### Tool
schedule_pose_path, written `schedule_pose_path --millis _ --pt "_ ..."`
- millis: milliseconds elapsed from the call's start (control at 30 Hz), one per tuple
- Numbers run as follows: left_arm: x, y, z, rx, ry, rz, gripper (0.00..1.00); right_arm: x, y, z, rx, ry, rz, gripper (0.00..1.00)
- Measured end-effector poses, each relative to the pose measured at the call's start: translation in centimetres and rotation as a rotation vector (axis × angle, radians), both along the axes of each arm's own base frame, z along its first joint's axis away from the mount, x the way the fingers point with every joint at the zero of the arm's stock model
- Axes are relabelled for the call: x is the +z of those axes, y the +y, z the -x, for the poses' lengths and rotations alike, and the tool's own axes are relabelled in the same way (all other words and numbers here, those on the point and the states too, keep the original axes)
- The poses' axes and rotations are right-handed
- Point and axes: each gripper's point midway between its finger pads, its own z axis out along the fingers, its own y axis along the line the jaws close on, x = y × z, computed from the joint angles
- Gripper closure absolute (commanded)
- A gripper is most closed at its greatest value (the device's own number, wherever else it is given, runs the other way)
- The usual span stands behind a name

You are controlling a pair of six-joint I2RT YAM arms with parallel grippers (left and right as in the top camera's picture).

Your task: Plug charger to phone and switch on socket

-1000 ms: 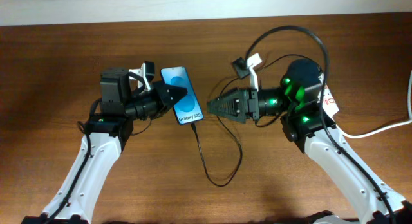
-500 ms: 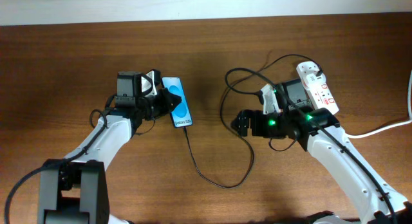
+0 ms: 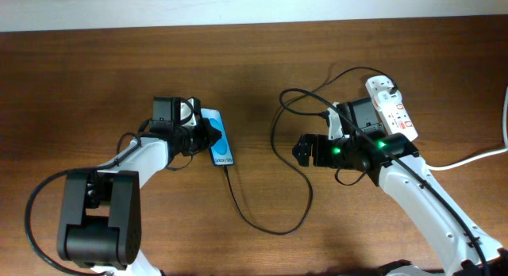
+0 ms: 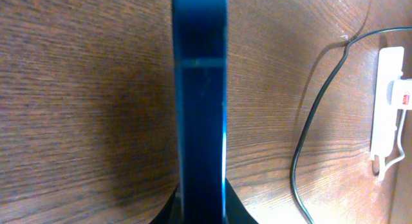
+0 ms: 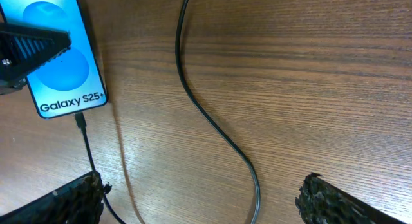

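The phone (image 3: 224,146) has a blue screen and stands tilted on its edge, and my left gripper (image 3: 208,138) is shut on it. In the left wrist view it shows edge-on (image 4: 199,89) between the jaws (image 4: 201,210). The right wrist view shows its "Galaxy S25+" screen (image 5: 64,82). The charger cable (image 3: 274,227) has its connector tip (image 5: 80,120) at the phone's bottom edge. It loops across the table to the white socket strip (image 3: 390,109). My right gripper (image 3: 305,149) is open and empty over the cable (image 5: 215,130), its fingers wide apart (image 5: 206,201).
The socket's thick white cord (image 3: 476,155) runs off to the right edge. The strip also shows in the left wrist view (image 4: 389,102), with the cable (image 4: 308,127) beside it. The brown wooden table (image 3: 95,78) ends at a pale strip at the back.
My right gripper drew back from the phone toward the socket and opened wider. My left gripper moved the phone a little left and lowered it toward the table.
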Motion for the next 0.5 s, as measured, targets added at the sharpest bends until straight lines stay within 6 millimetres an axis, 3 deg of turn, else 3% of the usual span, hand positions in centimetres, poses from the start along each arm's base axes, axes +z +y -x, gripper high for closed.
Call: schedule_pose_path --millis 133,300,400,500 --pt "-0.6 -0.1 0.3 -0.005 0.023 0.004 0.88 0.0 0.0 0.0 0.0 0.0 0.0 0.02" --pt "-1.7 -1.6 0.9 -0.079 0.074 0.095 0.82 0.0 0.0 0.0 0.0 0.0 0.0 0.01" --pt "-2.3 -1.6 1.7 -0.089 0.116 0.101 0.77 0.0 0.0 0.0 0.0 0.0 0.0 0.02" --pt "-2.3 -1.0 1.9 -0.122 0.096 0.099 0.79 0.0 0.0 0.0 0.0 0.0 0.0 0.02"
